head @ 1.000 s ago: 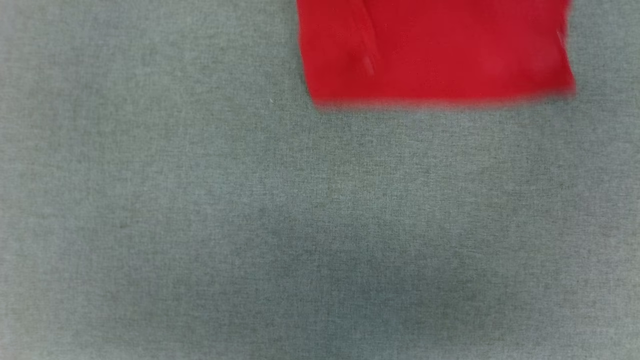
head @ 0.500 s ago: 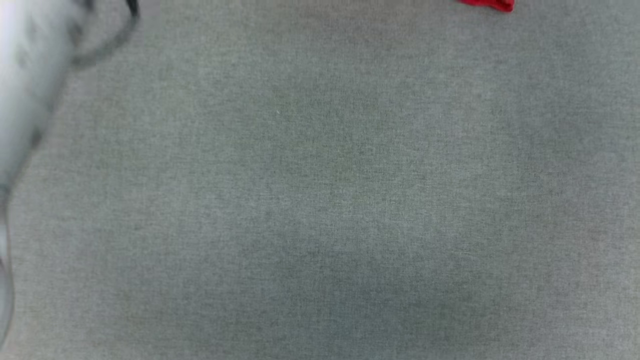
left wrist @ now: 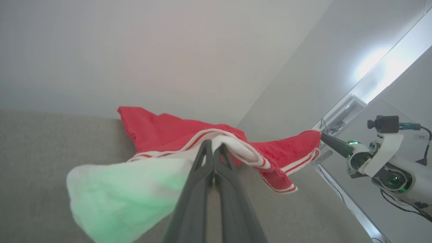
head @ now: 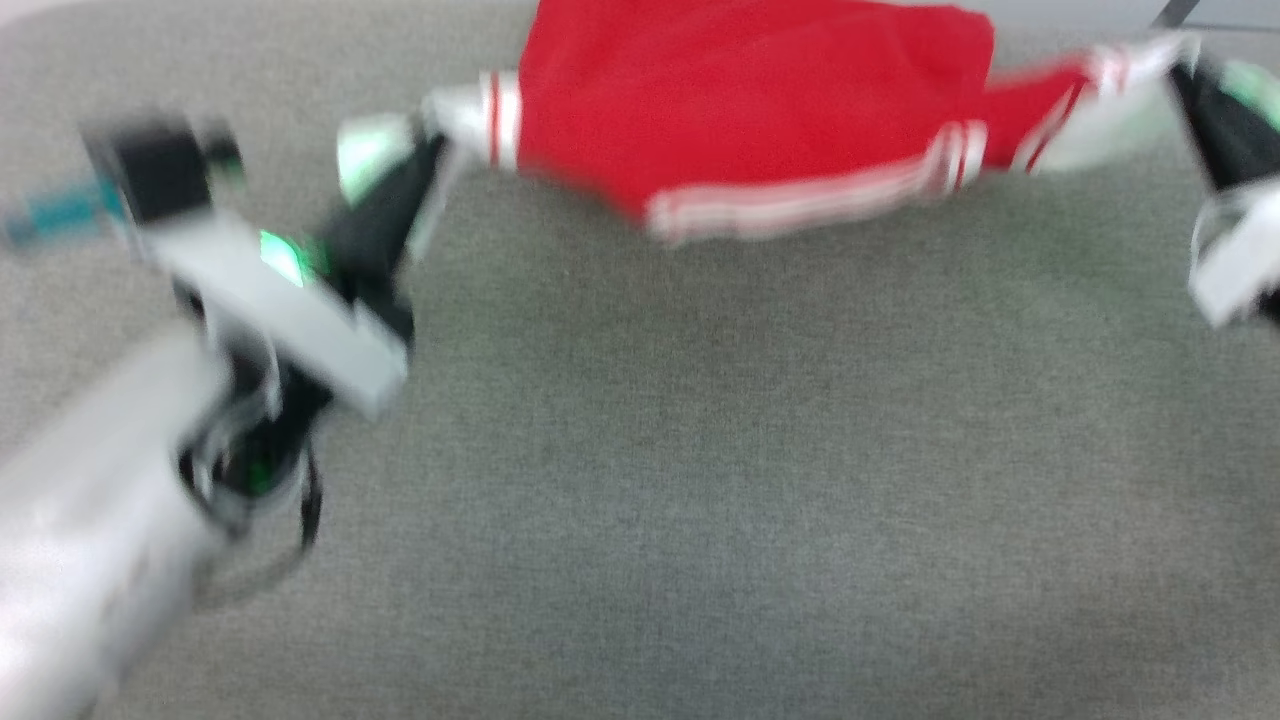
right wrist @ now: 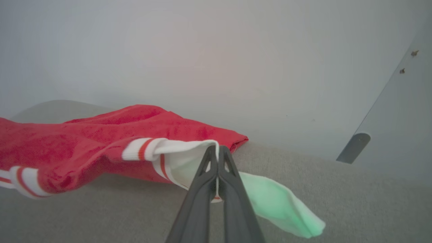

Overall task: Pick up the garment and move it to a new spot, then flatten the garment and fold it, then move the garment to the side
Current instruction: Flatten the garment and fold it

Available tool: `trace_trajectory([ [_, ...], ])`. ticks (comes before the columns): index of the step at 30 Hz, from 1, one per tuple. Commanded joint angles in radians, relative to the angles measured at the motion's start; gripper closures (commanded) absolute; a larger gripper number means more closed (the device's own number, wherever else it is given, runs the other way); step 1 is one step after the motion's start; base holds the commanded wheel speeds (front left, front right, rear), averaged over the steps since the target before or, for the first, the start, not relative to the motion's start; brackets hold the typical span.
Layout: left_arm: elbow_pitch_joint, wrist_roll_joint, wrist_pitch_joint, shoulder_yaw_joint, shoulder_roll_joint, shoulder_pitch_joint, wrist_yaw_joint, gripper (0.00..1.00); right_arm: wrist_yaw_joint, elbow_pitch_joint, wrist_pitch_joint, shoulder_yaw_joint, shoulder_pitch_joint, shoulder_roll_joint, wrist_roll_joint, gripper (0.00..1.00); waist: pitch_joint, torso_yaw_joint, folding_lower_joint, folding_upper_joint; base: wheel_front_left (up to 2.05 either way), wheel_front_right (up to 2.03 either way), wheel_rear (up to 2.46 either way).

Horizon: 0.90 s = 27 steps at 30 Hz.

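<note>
The red jersey (head: 750, 100), with white-and-red striped trim, hangs stretched between both grippers over the far part of the grey cloth surface (head: 700, 450). My left gripper (head: 435, 150) is shut on its left striped corner. In the left wrist view the fingers (left wrist: 213, 148) pinch the trim, and white lining, tinted green by the gripper's light, bulges beside them. My right gripper (head: 1185, 75) is shut on the right corner, and in the right wrist view (right wrist: 217, 152) it clamps white trim. The number is hidden. The head view is blurred.
A pale wall (right wrist: 216, 50) rises behind the far edge of the surface. The right arm (left wrist: 381, 162), with its wrist camera, reaches in at the right of the left wrist view. The near grey surface lies bare in front of the jersey.
The whole head picture has shifted, so the camera moved. Red cloth at the top edge slid almost out of it half a second ago. Now both grippers and the stretched jersey are in it.
</note>
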Motion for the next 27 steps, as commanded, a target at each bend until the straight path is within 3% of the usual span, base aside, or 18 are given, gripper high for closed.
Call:
trace_trajectory([
  [1, -0.026, 0.019, 0.001, -0.007, 0.025, 0.055, 0.000, 1.00, -0.001, -0.033, 0.014, -0.002, 0.048, -0.019, 0.019, 1.00, -0.032, -0.001, 0.0000, 0.0000, 0.00, 0.00, 0.00],
  [8, -0.235, 0.033, 0.001, -0.052, 0.166, 0.383, 0.000, 1.00, -0.001, -0.267, 0.141, -0.051, 0.356, -0.149, 0.068, 1.00, -0.091, -0.002, 0.0000, 0.0000, 0.00, 0.00, 0.00],
  [17, -0.386, 0.029, 0.009, -0.121, 0.280, 0.563, 0.014, 1.00, -0.001, -0.533, 0.285, -0.272, 0.733, -0.253, 0.014, 1.00, -0.108, 0.025, 0.0000, 0.0000, 0.00, 0.00, 0.00],
  [22, -0.484, 0.023, 0.028, -0.136, 0.357, 0.601, 0.036, 1.00, -0.001, -0.705, 0.430, -0.451, 0.965, -0.244, -0.016, 1.00, -0.105, 0.035, 0.0000, 0.0000, 0.00, 0.00, 0.00],
  [27, -0.516, 0.028, 0.041, -0.143, 0.377, 0.609, 0.057, 1.00, -0.001, -0.878, 0.584, -0.612, 1.157, -0.143, -0.091, 1.00, -0.091, 0.036, 0.0000, 0.0000, 0.00, 0.00, 0.00],
])
